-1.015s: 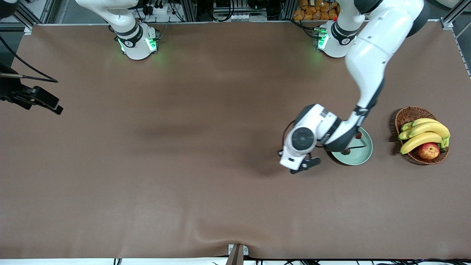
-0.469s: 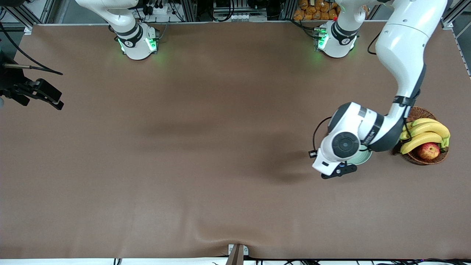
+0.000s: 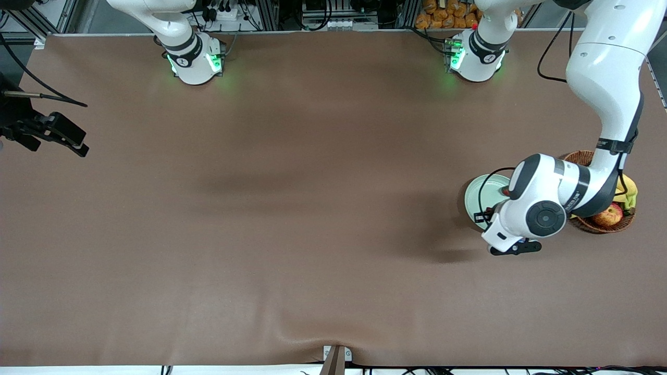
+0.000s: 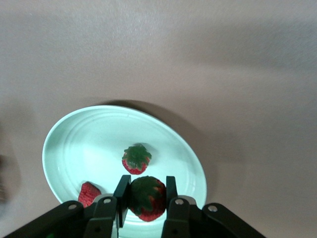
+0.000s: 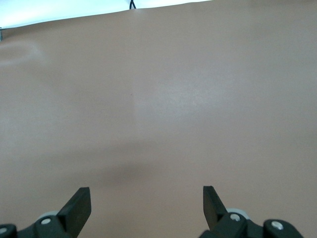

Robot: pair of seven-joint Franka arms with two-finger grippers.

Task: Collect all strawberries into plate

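Observation:
The pale mint-green plate (image 3: 475, 194) lies beside the basket; it also shows in the left wrist view (image 4: 64, 134). My left gripper (image 4: 146, 191) is shut on a strawberry (image 4: 147, 199) and holds it just over the plate's rim. In the front view the left gripper (image 3: 489, 214) is mostly hidden under its wrist. Two more strawberries lie in the plate, one near the middle (image 4: 136, 158) and one by the rim (image 4: 89, 193); one shows in the front view (image 3: 504, 192). My right gripper (image 5: 146, 193) is open and empty, waiting over the right arm's end of the table (image 3: 78, 143).
A brown wicker basket (image 3: 578, 158) with bananas (image 3: 629, 190) and a red-yellow apple (image 3: 608, 214) stands next to the plate, toward the left arm's end, partly covered by the left arm. The brown table mat (image 3: 292, 208) is otherwise bare.
My left gripper has swung toward the basket end, from over the bare mat beside the plate to over the plate. The right gripper has barely moved.

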